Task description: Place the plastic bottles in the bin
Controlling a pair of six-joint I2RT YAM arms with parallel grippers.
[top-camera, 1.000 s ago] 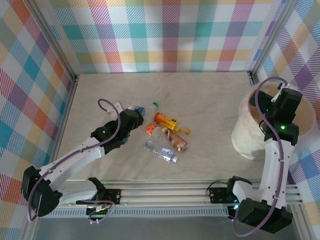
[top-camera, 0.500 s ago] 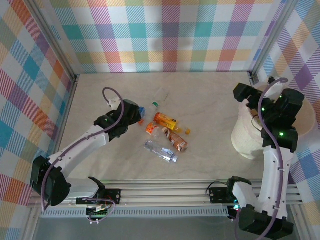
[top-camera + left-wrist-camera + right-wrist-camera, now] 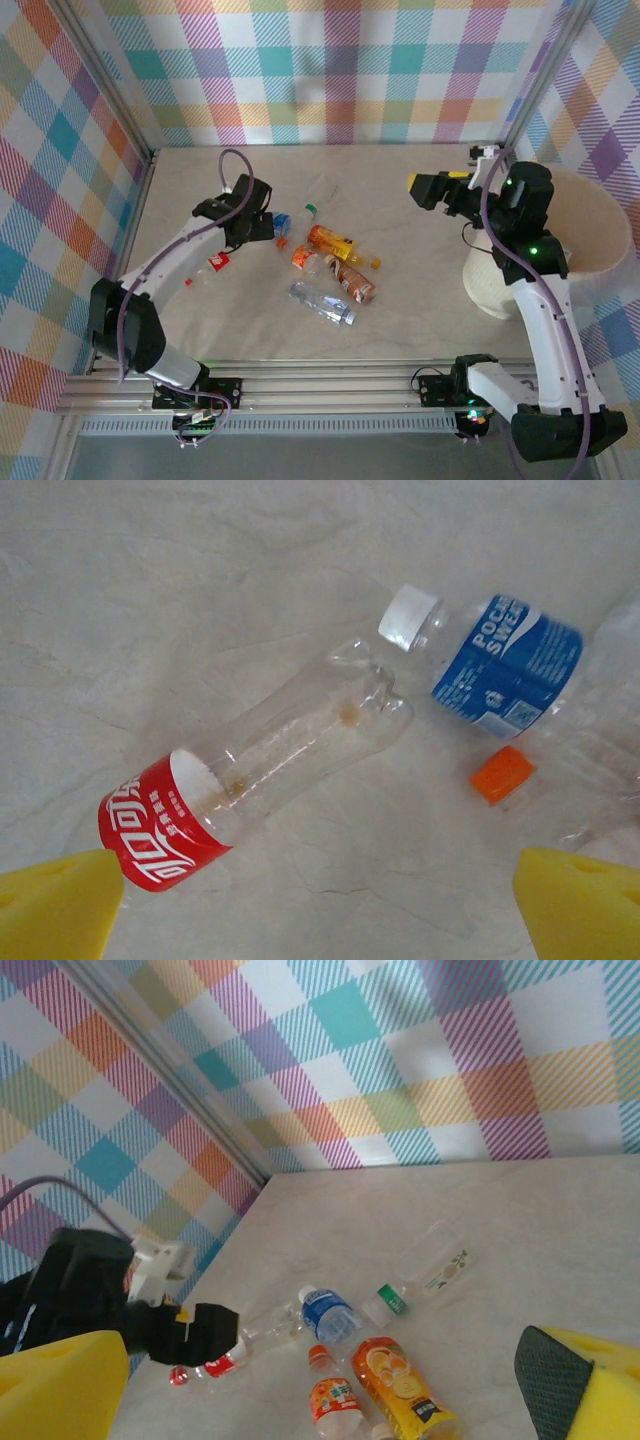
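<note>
Several plastic bottles lie mid-table: a red-label one, a blue-label one, a green-capped clear one, orange ones, a brown one and a clear one. My left gripper hangs open above the red-label bottle's clear end, touching nothing. The bin stands at the right. My right gripper is open and empty, in the air left of the bin.
Plaid walls close the table at the back and on both sides. A rail runs along the near edge. Bare tabletop lies between the bottle cluster and the bin. An orange-label bottle's orange cap sits beside the blue-label bottle.
My right gripper has swung from over the bin out to the left above the table. My left arm has stretched farther back, uncovering the red-label bottle.
</note>
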